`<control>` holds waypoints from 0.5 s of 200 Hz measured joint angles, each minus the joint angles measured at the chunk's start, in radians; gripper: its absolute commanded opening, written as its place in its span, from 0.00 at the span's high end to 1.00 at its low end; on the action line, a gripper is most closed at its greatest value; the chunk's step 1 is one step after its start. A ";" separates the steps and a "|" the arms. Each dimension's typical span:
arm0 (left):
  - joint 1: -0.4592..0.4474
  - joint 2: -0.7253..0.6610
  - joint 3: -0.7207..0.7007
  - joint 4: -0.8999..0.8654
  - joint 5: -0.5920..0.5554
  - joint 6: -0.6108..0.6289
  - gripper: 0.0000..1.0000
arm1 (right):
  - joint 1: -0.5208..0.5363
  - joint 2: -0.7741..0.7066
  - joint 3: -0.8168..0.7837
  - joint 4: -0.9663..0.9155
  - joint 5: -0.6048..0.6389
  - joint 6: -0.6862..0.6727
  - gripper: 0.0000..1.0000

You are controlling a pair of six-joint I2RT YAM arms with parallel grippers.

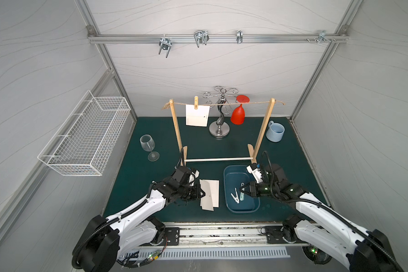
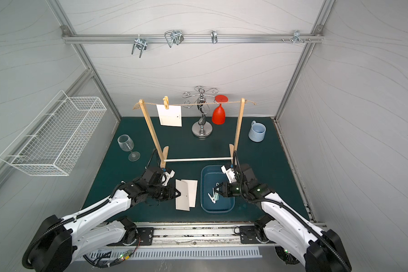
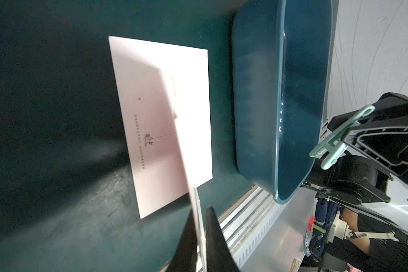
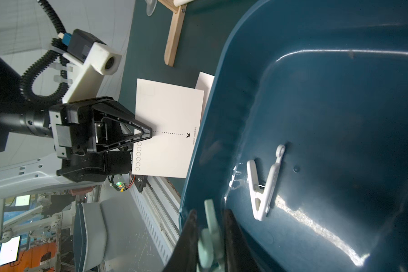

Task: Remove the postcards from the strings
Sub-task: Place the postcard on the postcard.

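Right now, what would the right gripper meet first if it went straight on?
Probably the inner wall of the blue tray, though depth is unclear; the right gripper, shut on a mint clothespin, points past the white clothespin.

Two postcards (image 1: 207, 195) overlap just left of the bin (image 1: 225, 186); another postcard (image 1: 197, 116) hangs from the string (image 1: 250, 103) behind.

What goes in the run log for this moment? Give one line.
left gripper: second postcard between jaws, over first postcard | right gripper: shut on green clothespin above bin | string: third postcard pegged
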 measured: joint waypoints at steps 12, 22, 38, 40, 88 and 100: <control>0.000 0.014 0.000 0.009 -0.002 0.002 0.82 | 0.001 0.023 0.000 0.015 0.009 0.003 1.00; 0.000 0.025 0.000 0.012 -0.008 0.001 0.78 | 0.003 0.037 0.000 0.026 0.014 0.005 1.00; -0.001 0.037 0.000 0.010 -0.022 0.003 0.76 | 0.005 0.059 0.000 0.041 0.023 0.007 1.00; -0.001 0.039 0.000 0.010 -0.025 0.004 0.75 | 0.005 0.061 0.000 0.042 0.024 0.007 1.00; -0.001 0.043 0.010 -0.043 -0.105 0.020 0.65 | 0.006 0.095 0.000 0.054 0.055 0.019 0.68; -0.001 0.038 0.018 -0.066 -0.134 0.021 0.65 | 0.007 0.098 0.000 0.053 0.063 0.023 0.58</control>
